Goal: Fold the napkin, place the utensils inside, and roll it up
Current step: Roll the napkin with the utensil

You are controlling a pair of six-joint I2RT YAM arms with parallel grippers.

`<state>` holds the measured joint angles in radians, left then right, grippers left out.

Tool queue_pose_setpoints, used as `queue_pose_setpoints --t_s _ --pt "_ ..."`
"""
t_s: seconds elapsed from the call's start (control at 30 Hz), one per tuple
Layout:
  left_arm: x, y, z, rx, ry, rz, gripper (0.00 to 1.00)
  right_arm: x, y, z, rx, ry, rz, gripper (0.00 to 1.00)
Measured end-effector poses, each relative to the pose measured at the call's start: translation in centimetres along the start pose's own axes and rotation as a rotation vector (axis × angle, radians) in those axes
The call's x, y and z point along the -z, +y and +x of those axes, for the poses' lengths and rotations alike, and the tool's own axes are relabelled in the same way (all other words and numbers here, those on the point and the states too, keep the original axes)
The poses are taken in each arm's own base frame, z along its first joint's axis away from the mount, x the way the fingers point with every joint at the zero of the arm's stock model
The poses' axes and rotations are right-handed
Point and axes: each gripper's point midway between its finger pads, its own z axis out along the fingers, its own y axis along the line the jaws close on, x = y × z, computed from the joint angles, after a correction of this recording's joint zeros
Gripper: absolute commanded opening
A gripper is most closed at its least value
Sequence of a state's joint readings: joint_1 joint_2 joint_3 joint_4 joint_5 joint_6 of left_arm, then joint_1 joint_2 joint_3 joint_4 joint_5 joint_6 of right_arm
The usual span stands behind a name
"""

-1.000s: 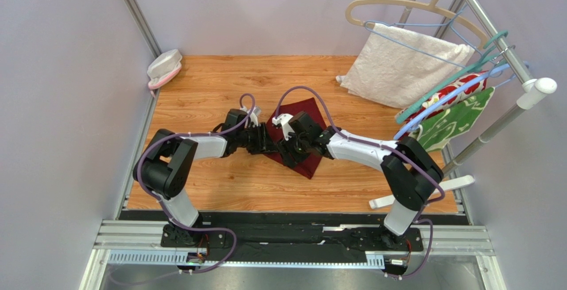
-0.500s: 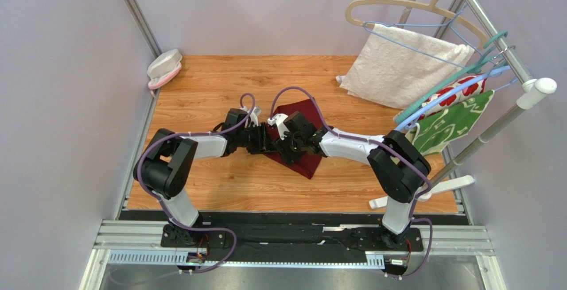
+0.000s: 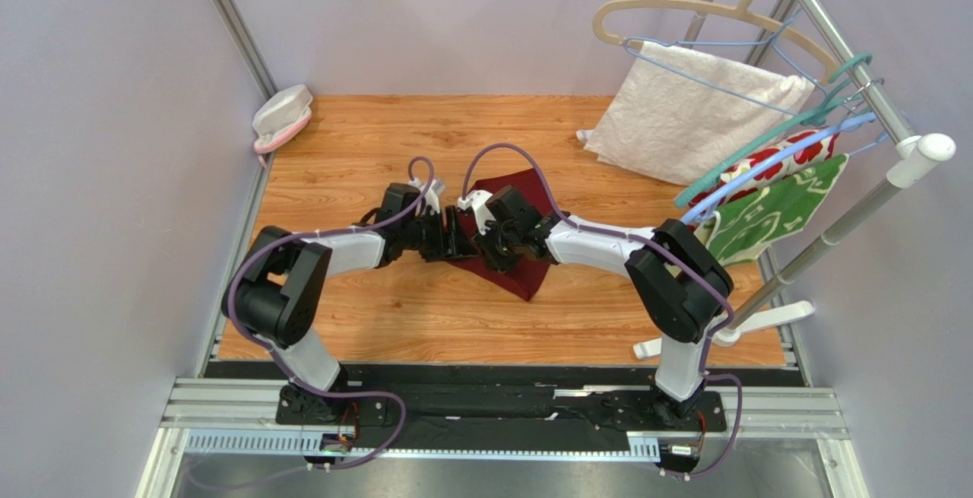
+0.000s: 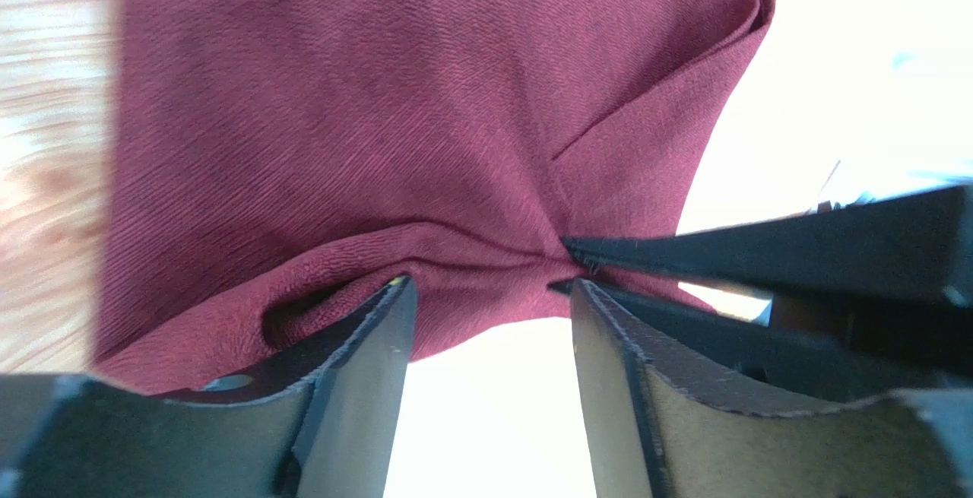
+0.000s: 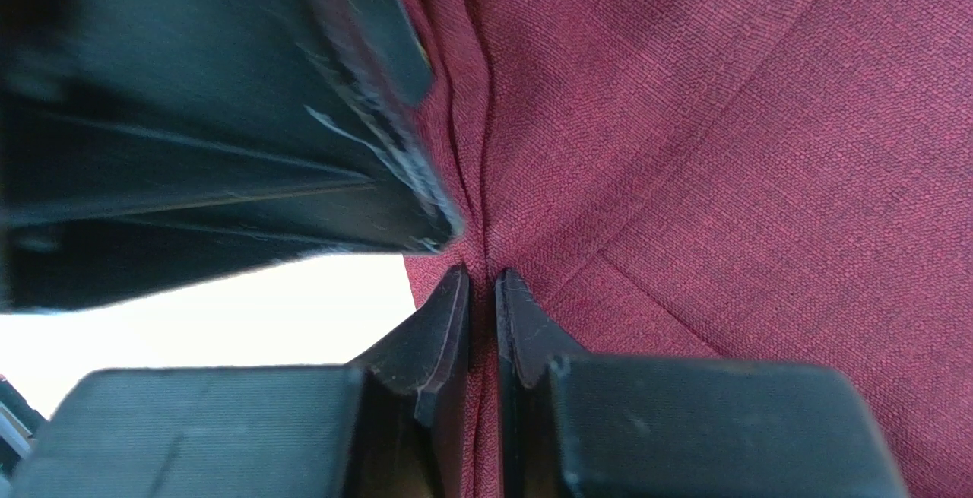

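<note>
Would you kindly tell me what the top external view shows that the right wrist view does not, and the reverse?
Only the top external view shows both whole arms, the wooden table and the white towel on its hanger. Only the right wrist view shows the right gripper pinched shut on a raised fold of the maroon napkin. Both show the napkin, with the left gripper close beside the right one.
</note>
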<state>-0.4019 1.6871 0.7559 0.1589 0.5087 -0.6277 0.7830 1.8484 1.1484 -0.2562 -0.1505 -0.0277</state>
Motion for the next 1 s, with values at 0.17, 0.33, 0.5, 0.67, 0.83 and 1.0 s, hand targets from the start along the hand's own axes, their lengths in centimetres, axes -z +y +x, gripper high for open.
queue_pose_setpoints --t_s 0.17,0.33,0.5,0.67,0.83,1.0 --pt "3.4 0.6 -2.8 -0.041 -0.097 -0.051 0.65 -0.1 0.0 0.0 -0.008 -0.003 -0.018 0.08" --pt "7.1 0.7 -5.9 -0.15 -0.233 -0.128 0.6 -0.4 0.0 -0.2 -0.011 -0.014 -0.031 0.07" --pt "7.2 2.3 -4.7 -0.183 -0.211 -0.183 0.47 -0.5 -0.1 -0.4 -0.016 -0.02 -0.034 0.07" --pt "7.0 4.4 -2.3 -0.169 -0.148 -0.239 0.47 -0.5 -0.1 -0.3 -0.017 -0.02 -0.038 0.07" --pt "6.5 5.4 -1.8 -0.163 -0.125 -0.267 0.47 -0.5 0.0 -0.3 -0.017 -0.019 -0.041 0.07" --pt "5.8 6.0 -1.8 -0.159 -0.117 -0.271 0.47 -0.5 0.0 -0.3 -0.018 -0.019 -0.045 0.06"
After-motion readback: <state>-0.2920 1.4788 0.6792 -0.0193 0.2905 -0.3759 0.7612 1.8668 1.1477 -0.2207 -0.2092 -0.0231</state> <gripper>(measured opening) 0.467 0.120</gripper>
